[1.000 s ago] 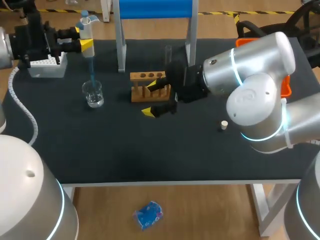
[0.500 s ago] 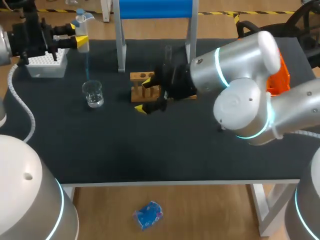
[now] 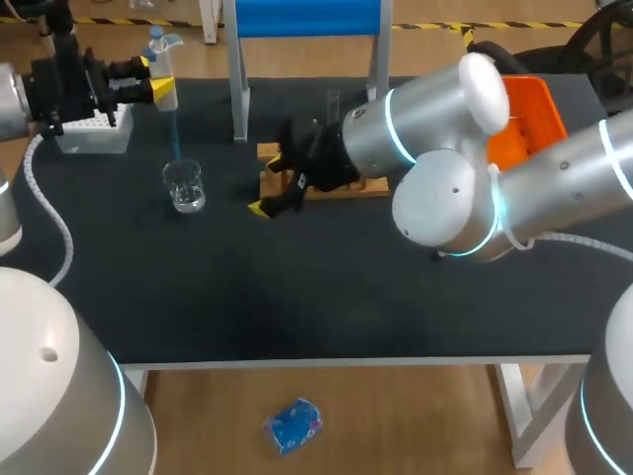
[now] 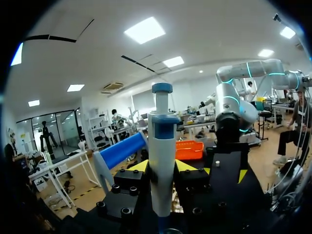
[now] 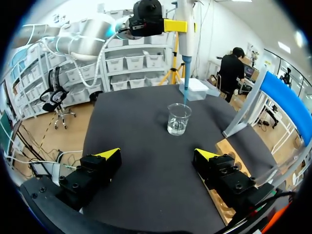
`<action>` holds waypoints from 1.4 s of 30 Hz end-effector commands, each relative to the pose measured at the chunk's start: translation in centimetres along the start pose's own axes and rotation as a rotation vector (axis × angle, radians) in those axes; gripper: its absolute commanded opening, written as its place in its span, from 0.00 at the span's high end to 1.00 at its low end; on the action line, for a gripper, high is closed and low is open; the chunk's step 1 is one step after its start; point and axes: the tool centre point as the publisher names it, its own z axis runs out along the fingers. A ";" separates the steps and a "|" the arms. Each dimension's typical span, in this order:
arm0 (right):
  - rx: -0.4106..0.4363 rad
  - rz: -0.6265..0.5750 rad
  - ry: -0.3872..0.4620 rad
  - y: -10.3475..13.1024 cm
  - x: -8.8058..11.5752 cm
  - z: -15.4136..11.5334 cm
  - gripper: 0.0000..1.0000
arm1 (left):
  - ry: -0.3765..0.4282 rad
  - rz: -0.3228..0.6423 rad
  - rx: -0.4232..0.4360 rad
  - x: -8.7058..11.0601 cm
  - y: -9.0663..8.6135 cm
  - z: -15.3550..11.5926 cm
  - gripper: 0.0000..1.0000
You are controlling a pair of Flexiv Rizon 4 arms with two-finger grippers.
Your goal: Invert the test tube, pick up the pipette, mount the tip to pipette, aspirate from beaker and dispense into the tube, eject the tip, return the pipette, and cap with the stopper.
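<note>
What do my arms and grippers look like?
The left arm and right arm are rounded silver shells with glowing cyan rings at the joints. The left gripper and right gripper are black, bolted blocks with yellow wedge tips. A white coiled cable hangs along the left arm.

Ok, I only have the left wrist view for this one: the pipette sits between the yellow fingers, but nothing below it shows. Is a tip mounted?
Observer: Yes. In the head view a blue tip hangs from the pipette, pointing down at the beaker.
Operator: Is its end in the liquid?
Observer: Not as far as I can tell. In the right wrist view the tip's end is near the beaker's rim, well above the clear liquid at the bottom.
Operator: And the right arm?
Observer: The right gripper is open and empty, low over the table beside the wooden rack, with the beaker ahead of it.
</note>
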 end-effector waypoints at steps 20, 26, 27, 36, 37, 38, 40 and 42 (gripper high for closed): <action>0.088 0.014 -0.008 -0.6 -0.1 2.3 0.00 | -0.013 -0.083 -0.017 0.4 1.9 0.3 1.00; 0.105 -0.009 -0.020 -0.9 -0.1 3.0 0.00 | -0.020 -0.088 -0.012 0.4 2.1 0.3 1.00; 0.104 -0.013 -0.024 -0.9 -0.1 3.2 0.00 | -0.021 -0.088 -0.011 0.4 2.1 0.3 1.00; 0.071 -0.023 -0.073 -0.7 -0.3 4.6 0.00 | -0.023 -0.091 -0.004 0.4 2.2 0.1 1.00; 0.070 -0.024 -0.075 -0.6 -0.3 4.8 0.00 | -0.024 -0.091 -0.004 0.4 2.2 0.1 1.00; 0.070 -0.023 -0.078 -0.6 -0.3 5.0 0.00 | -0.025 -0.091 -0.003 0.4 2.2 0.1 1.00; 0.063 -0.022 -0.083 -0.5 -0.4 5.3 0.00 | -0.026 -0.091 -0.002 0.5 2.1 0.0 1.00; 0.060 -0.018 -0.093 -0.4 -0.4 5.6 0.00 | -0.025 -0.091 -0.001 0.5 2.1 0.0 1.00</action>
